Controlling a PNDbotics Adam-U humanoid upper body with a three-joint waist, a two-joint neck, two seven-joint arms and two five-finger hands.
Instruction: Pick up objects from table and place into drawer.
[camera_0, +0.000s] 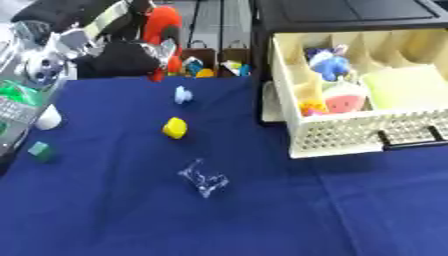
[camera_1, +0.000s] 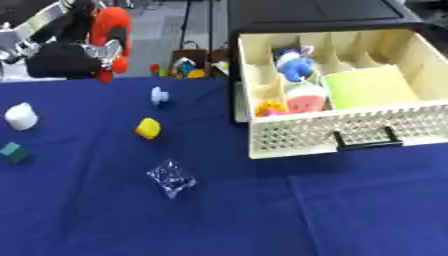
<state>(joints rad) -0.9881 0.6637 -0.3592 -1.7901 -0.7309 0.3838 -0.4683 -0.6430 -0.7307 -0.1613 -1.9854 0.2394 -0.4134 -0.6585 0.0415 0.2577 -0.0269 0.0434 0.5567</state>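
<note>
My left gripper shows at the top left of both views. On the blue tablecloth (camera_0: 262, 215) lie a yellow object (camera_0: 175, 127), a small pale blue object (camera_0: 182, 94), a clear crinkled plastic piece (camera_0: 203, 178), a white cylinder (camera_1: 21, 116) and a small teal cube (camera_1: 12, 151). The cream drawer (camera_1: 350, 131) stands pulled open at the right. Its compartments hold a blue plush toy (camera_1: 296, 65), a watermelon-slice toy (camera_1: 306, 103), a small orange thing (camera_1: 270, 107) and a light green pad (camera_1: 371, 87).
A black cabinet (camera_0: 350, 17) houses the drawer. Beyond the table's far edge sit small bags with colourful items (camera_0: 210, 65). Part of my arm shows at the left edge.
</note>
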